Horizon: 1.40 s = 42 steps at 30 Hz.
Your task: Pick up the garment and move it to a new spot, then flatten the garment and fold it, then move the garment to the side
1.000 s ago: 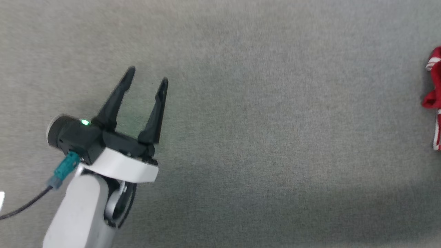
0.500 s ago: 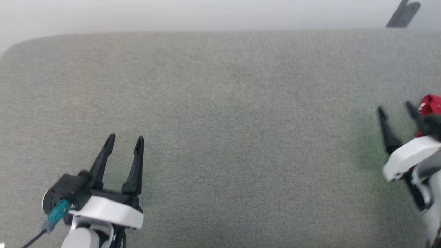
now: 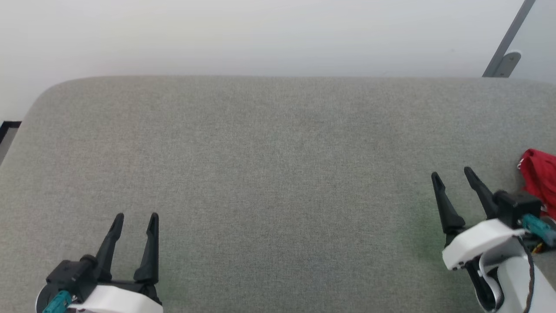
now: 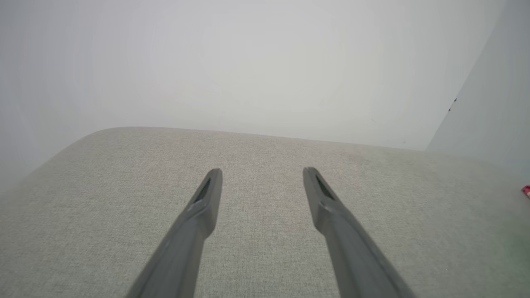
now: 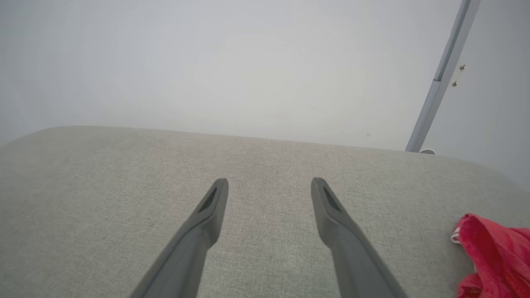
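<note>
Grey fabric surface [image 3: 278,174]; left gripper [image 3: 137,216] and right gripper [image 3: 451,172] both spread wide, empty; red garment [image 3: 541,180] bunched just beside the right

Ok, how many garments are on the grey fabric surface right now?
1. One red garment lies bunched at the grey fabric surface's right edge, just right of the open right gripper. The head view cuts it off, so more cloth may be hidden.

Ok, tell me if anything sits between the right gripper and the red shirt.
Nothing visible does. The open right gripper hovers beside the shirt, which lies to its right, with only grey cushion between them.
</note>
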{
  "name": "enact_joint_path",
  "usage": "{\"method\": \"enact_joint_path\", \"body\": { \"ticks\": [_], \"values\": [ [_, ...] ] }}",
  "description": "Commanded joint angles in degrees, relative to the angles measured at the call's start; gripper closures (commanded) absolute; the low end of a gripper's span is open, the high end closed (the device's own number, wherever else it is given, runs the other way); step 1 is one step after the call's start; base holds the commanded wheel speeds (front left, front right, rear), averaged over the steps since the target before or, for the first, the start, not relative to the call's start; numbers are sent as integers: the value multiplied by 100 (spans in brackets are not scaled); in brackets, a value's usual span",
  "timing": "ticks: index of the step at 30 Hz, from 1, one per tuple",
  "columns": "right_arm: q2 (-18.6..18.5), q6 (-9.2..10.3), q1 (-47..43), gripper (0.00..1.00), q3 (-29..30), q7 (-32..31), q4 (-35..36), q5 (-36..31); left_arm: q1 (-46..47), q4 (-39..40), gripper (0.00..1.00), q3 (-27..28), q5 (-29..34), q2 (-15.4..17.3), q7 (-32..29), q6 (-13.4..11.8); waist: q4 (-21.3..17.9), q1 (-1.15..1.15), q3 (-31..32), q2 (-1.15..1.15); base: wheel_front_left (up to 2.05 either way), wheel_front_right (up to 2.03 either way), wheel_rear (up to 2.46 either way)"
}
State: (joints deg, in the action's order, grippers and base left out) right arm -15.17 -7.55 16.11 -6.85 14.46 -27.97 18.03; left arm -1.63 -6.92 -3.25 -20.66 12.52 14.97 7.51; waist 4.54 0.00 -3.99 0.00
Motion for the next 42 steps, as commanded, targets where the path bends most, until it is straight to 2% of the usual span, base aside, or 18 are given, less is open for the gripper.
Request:
{"method": "enact_joint_path", "body": {
  "ticks": [1,10,20,42],
  "values": [
    [46,13,-138,0,52,45,102,-44,-82,24,0,32,-26,-18,29,-9,-2,0,70,0,0,0,0],
    [332,12,-1009,0,709,71,1144,-160,-383,190,0,106,-49,-37,29,-9,44,0,214,0,0,0,0],
    [619,9,-1620,0,1133,-139,1984,-316,-589,363,0,207,-9,-59,29,-9,95,0,274,0,0,0,0],
    [776,9,-1817,0,1182,-394,2424,-210,-514,406,0,287,36,-166,29,-9,89,0,258,0,0,0,0]
  ]
}}
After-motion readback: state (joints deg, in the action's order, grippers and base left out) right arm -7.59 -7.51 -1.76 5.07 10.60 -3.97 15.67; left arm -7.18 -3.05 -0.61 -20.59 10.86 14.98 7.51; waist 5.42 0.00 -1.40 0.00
